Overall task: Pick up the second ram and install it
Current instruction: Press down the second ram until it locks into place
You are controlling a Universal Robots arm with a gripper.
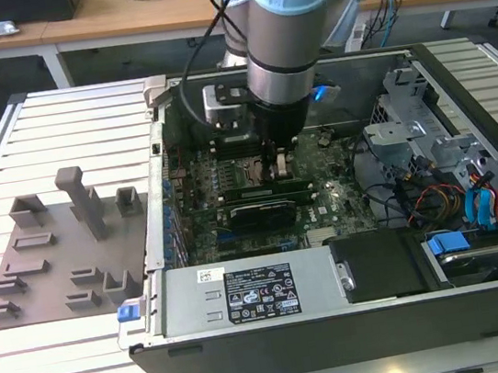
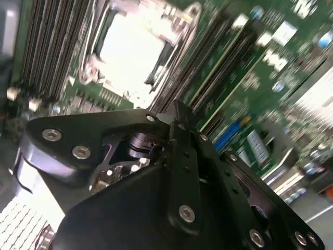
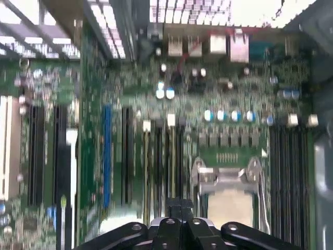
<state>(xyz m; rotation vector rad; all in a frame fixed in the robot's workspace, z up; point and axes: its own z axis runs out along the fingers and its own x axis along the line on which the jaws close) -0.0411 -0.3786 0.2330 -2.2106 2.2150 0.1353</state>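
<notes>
Nearest you in the exterior view sits the open computer case (image 1: 344,331), lying flat on a slatted metal table (image 1: 54,121). Along its near edge runs the grey power supply (image 1: 245,291) with its white and black label. To the exterior view's right of it are a black drive bay and a tangle of blue, red and orange cables (image 1: 474,201).

Just beyond the power supply lies the green motherboard (image 1: 326,203). A long, narrow green stick, the second ram (image 1: 263,187), lies across the board, just beside the square processor socket (image 1: 249,170), directly below the gripper (image 1: 275,160). Whether it is seated in a slot you cannot tell.

The arm (image 1: 288,33) comes straight down over the board's middle. In both wrist views the gripper's black linkage hangs close above the socket (image 3: 226,195) and the black memory slots (image 3: 161,161). Its fingertips are shut, with nothing between them.

To the exterior view's left, a grey fixture plate (image 1: 59,250) with upright blocks rests on the table. Farthest away stand wooden desks (image 1: 114,20).
</notes>
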